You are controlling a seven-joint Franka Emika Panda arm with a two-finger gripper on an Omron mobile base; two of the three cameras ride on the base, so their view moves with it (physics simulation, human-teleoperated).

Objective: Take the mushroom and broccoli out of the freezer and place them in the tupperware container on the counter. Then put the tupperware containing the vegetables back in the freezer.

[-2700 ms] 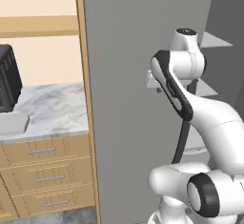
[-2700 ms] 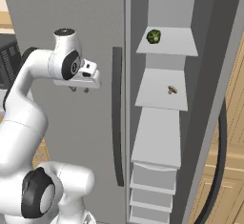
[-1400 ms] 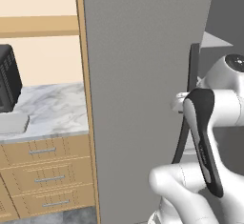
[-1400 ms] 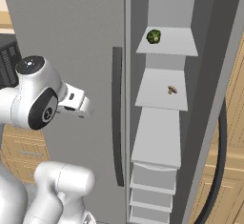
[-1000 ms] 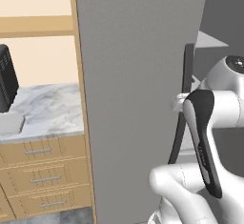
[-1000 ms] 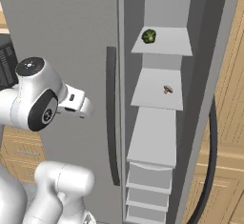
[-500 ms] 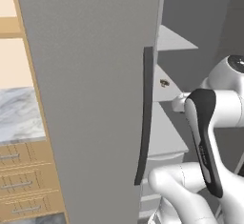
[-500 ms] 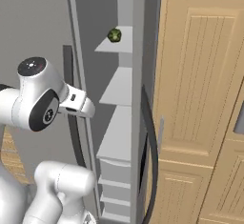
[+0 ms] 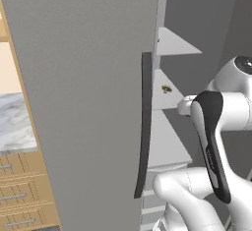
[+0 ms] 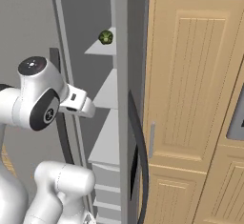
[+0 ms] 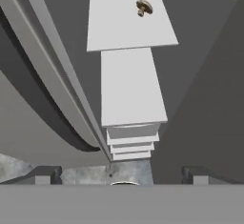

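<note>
The freezer stands open, its big grey door swung right with a long dark handle. The tan mushroom lies on a light grey shelf ahead of my hand, and also appears as mushroom in the left base view. The dark-green broccoli sits on the shelf above. My gripper is open and empty, pointing into the freezer, well short of the mushroom; gripper hangs at mid-shelf height. The tupperware container is out of view.
A strip of the marbled counter over wooden drawers shows left of the closed door. Tall wooden cabinet doors flank the freezer on the right. Lower freezer drawers stack beneath the shelves.
Both base views have swung right with the base, so the freezer interior sits nearer and the closed door fills the left. The arm keeps its pose and the jaws stay open.
</note>
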